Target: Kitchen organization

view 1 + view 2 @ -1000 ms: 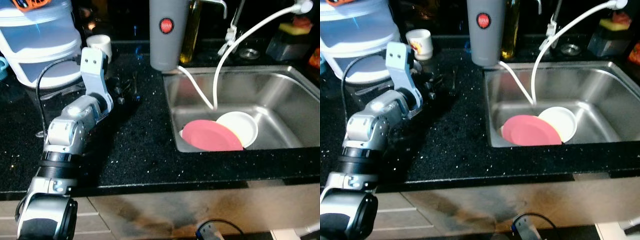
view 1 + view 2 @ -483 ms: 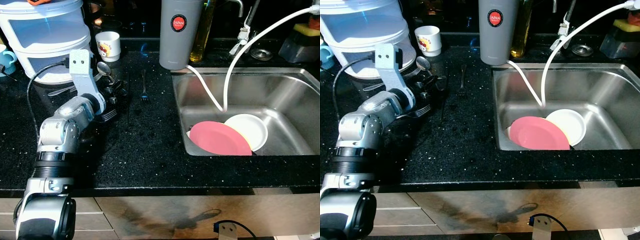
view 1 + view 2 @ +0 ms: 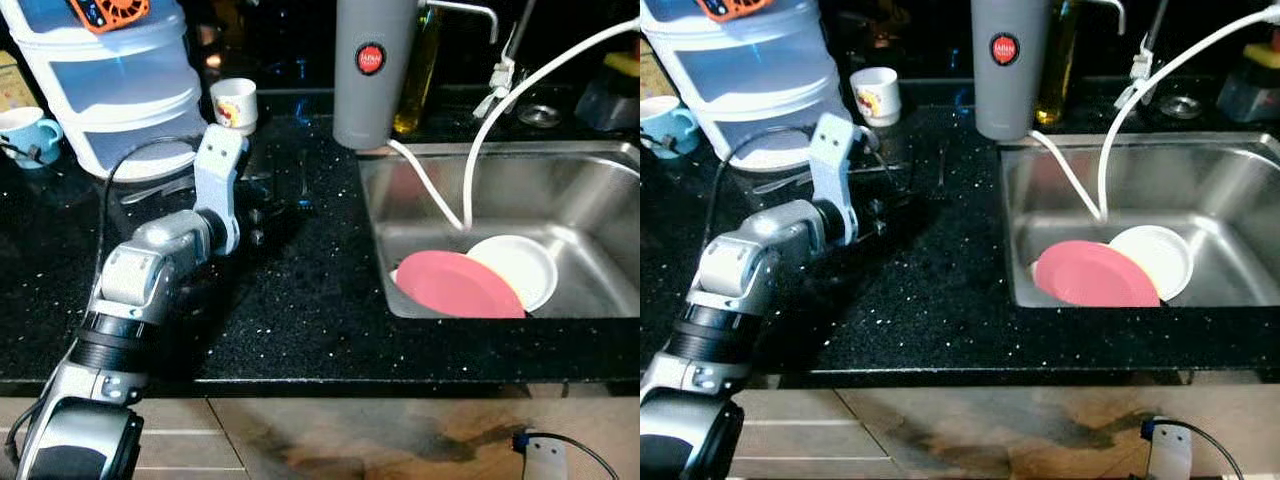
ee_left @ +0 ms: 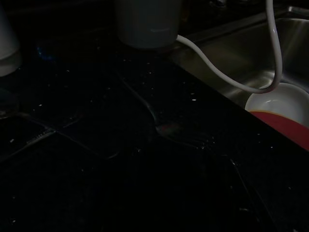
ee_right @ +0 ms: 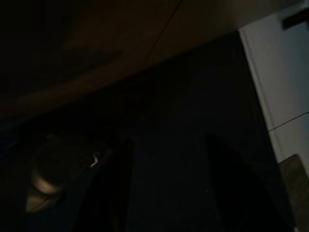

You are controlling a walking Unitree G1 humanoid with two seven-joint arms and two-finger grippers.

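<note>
A dark fork (image 3: 303, 184) lies on the black speckled counter (image 3: 300, 310), left of the sink (image 3: 600, 200). My left gripper (image 3: 272, 206) is low over the counter just left of the fork's tines. In the dim left wrist view the fork (image 4: 169, 128) lies straight ahead. Inside the sink, a pink plate (image 3: 455, 285) overlaps a white plate (image 3: 522, 268). My right gripper (image 5: 164, 159) hangs idle in the dark, open, with nothing between its fingers.
A tall grey jug (image 3: 372, 70) and an oil bottle (image 3: 420, 55) stand behind the sink's left corner. A white hose (image 3: 478, 150) loops into the sink. Further left are a white mug (image 3: 235, 100), a blue mug (image 3: 25, 130), a stacked plastic container (image 3: 110, 90) and loose cutlery (image 3: 150, 190).
The camera has shifted a little. My left arm has moved only slightly, its gripper turning a little and sinking a little lower. The plates and fork have not moved.
</note>
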